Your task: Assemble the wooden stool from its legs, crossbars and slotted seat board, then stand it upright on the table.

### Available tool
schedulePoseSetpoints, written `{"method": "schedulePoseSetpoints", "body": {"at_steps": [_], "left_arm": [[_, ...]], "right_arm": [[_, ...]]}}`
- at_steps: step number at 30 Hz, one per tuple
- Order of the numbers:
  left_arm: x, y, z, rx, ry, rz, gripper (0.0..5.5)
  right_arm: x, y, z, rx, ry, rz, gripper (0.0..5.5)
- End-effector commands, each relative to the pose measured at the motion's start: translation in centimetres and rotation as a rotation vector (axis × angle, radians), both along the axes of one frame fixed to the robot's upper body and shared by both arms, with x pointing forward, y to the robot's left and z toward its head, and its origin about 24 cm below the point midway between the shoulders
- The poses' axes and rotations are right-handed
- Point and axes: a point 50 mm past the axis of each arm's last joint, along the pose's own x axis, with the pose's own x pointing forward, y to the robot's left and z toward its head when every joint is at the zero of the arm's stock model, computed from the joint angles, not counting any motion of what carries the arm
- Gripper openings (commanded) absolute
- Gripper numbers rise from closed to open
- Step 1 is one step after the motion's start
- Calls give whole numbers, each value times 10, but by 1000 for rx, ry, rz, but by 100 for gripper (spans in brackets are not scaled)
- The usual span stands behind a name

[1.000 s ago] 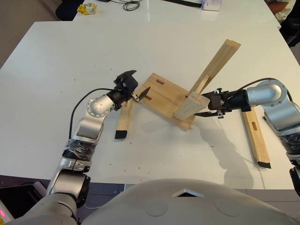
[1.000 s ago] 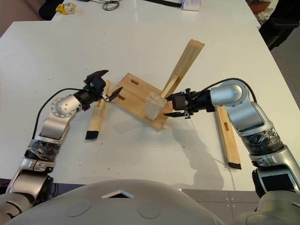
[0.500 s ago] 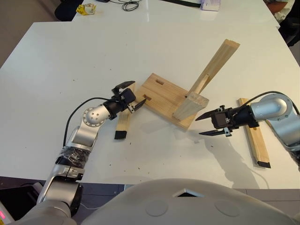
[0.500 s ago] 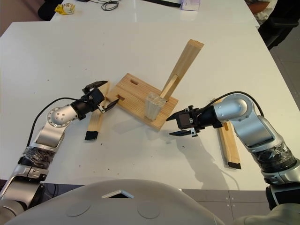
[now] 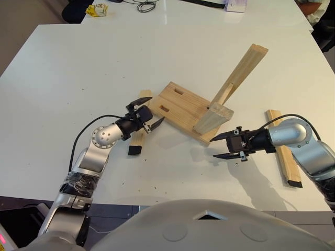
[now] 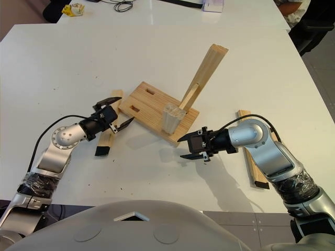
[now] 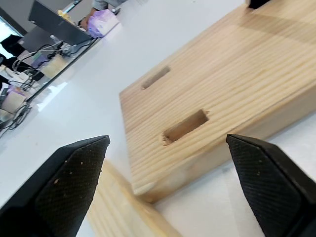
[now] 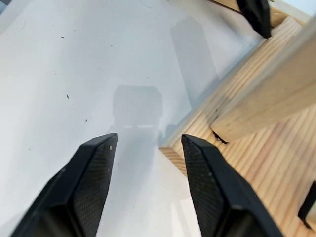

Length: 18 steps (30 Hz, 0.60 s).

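The slotted seat board (image 5: 183,107) lies flat mid-table, with two legs (image 5: 238,78) joined by a crossbar standing tilted on its right end. My left gripper (image 5: 148,111) is open and empty just off the board's left edge, above a loose leg (image 5: 138,130) with a black tip. In the left wrist view the board's slots (image 7: 186,127) lie between the fingers. My right gripper (image 5: 224,145) is open and empty near the board's front right corner (image 8: 173,153). Another loose leg (image 5: 284,155) lies on the table at the right, behind the right forearm.
White table (image 5: 78,68) with free room at the left, back and front. Cables and small items (image 5: 98,9) sit at the far edge.
My right gripper let go of the standing legs, opened and drew back toward the table's front. My left gripper dropped lower and nearer, away from the board's left edge.
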Motion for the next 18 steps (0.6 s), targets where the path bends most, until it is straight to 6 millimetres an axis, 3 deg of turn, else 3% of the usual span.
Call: {"method": "schedulePoseSetpoints", "body": {"at_steps": [1,4,12,15,18], "left_arm": [[5,-3,20,-46,-6,-33,441],[8,-8,25,-42,4,-85,441],[31,-22,6,88,82,-268,441],[39,-20,4,-19,238,-272,441],[32,-12,-3,-74,403,-284,441]], "right_arm": [[2,-4,1,-14,-23,-29,242],[0,-1,0,-5,-22,-34,242],[1,8,-1,19,-39,-27,242],[4,10,2,23,-47,-21,242],[6,9,4,20,-50,-9,242]]}}
